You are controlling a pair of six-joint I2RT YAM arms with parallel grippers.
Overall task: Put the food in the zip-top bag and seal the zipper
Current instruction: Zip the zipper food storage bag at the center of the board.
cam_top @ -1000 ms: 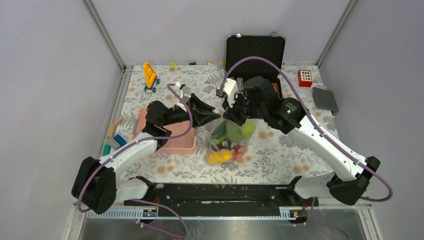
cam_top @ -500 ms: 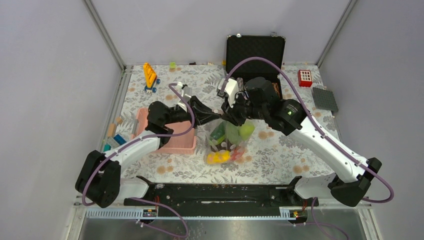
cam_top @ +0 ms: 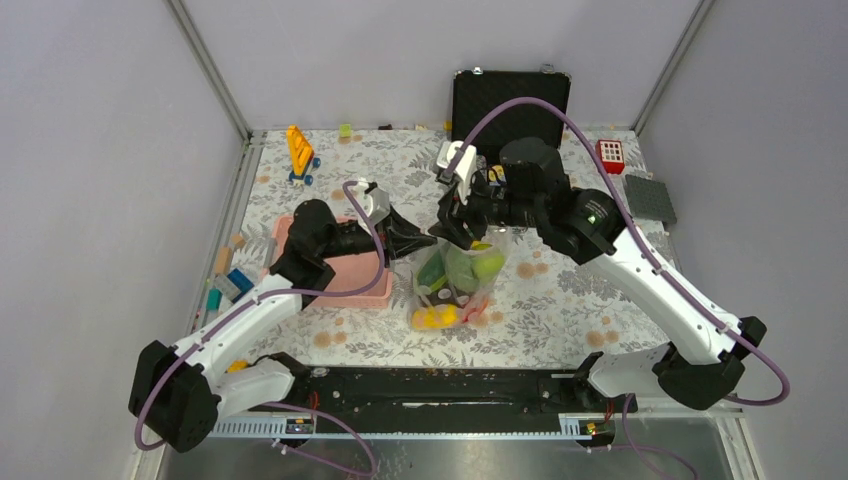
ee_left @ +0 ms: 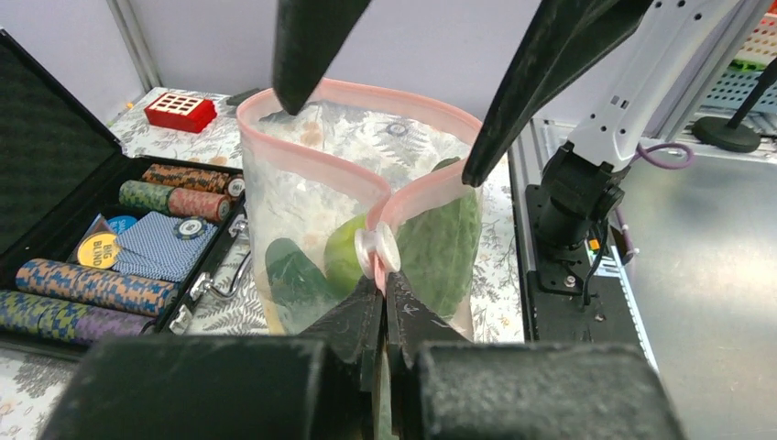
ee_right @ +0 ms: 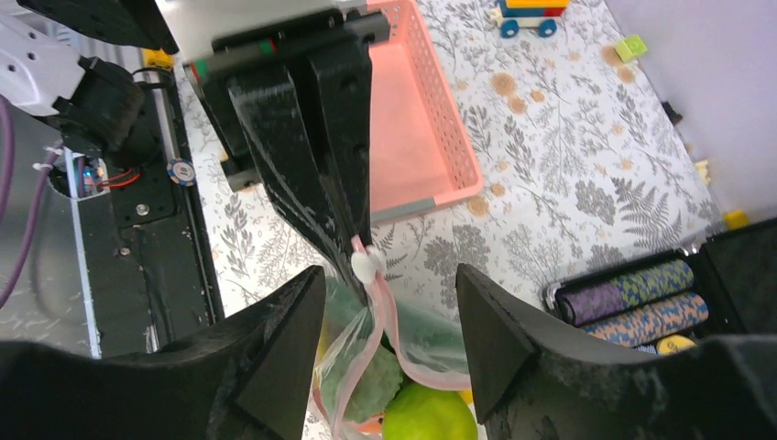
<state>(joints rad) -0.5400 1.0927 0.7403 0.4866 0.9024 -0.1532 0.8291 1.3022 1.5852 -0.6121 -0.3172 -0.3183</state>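
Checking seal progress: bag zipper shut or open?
Open: the zipper loops wide around the zip-top bag mouth; only the end pinched by the left gripper meets.

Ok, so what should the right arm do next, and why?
Probably close the right gripper on the zipper beside the slider: its jaws stand open astride the strip, the left gripper pinches the zipper's end, and the zip-top bag gapes open.

Robot lab enclosure, grey walls (cam_top: 90,150), aluminium frame (cam_top: 210,70)
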